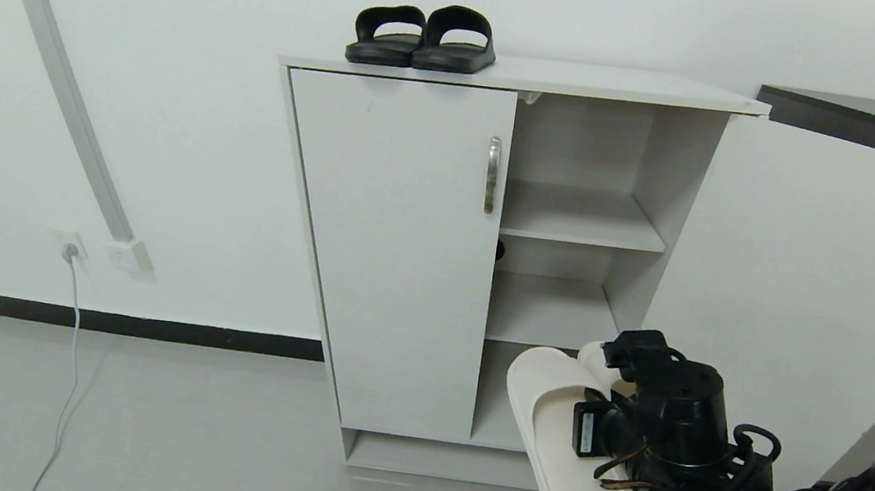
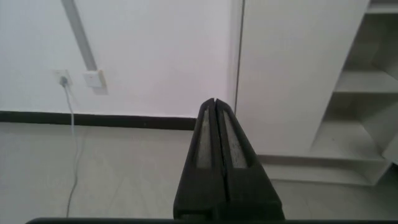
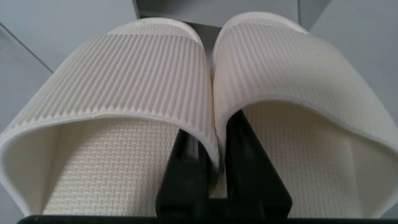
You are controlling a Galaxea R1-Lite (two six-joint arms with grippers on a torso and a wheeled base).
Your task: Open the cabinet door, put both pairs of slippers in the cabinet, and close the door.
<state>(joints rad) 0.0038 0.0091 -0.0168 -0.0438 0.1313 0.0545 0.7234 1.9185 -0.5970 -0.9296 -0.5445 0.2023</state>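
Observation:
A white cabinet stands against the wall, its left door shut and its right door swung wide open. A pair of black slippers rests on the cabinet top at the left. My right gripper is shut on the touching inner walls of a pair of cream slippers. It holds the cream slippers toes up in front of the open bottom compartment. My left gripper is shut and holds nothing, low above the floor, facing the shut left door.
Two bare shelves show inside the open half. A metal handle is on the shut door. A wall socket with a hanging cable is at the left, over open floor. Grey furniture stands behind the open door.

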